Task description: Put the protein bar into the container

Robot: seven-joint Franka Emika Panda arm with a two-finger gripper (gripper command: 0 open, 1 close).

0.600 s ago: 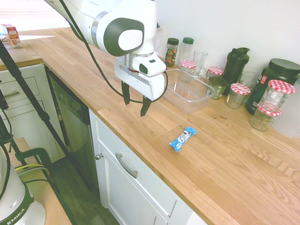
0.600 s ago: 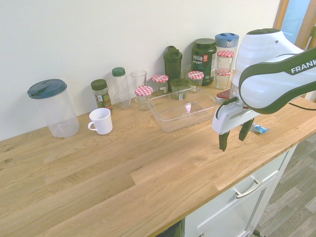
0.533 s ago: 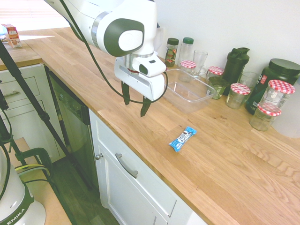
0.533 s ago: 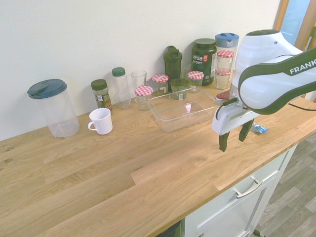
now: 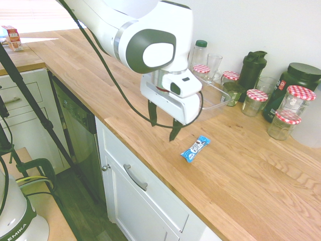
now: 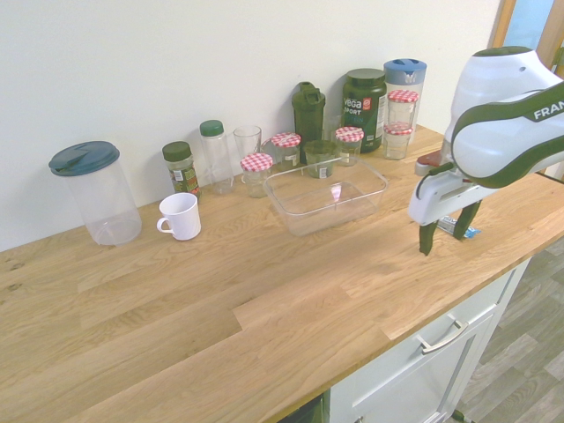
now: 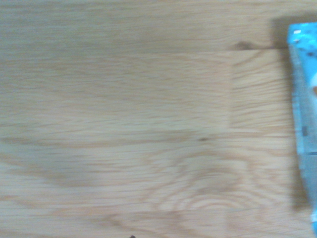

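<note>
Now the gripper (image 5: 164,122) (claws wide, holding nothing) has slid closer to the protein bar (image 5: 195,148) at its four o'clock, nearly ready to grab.

Countertop (image 5: 241,165): pale oiled wood, showing grain, satin.
Protein bar (image 5: 195,148): lying on the countertop, glossy blue wrapper.
Container (image 6: 326,196): clear smooth plastic, glinting.
Mug (image 6: 181,216): left of the container, white, glazed-looking.
Gripper (image 5: 164,122): white plastic casing shining, dark matt fingers.
</note>
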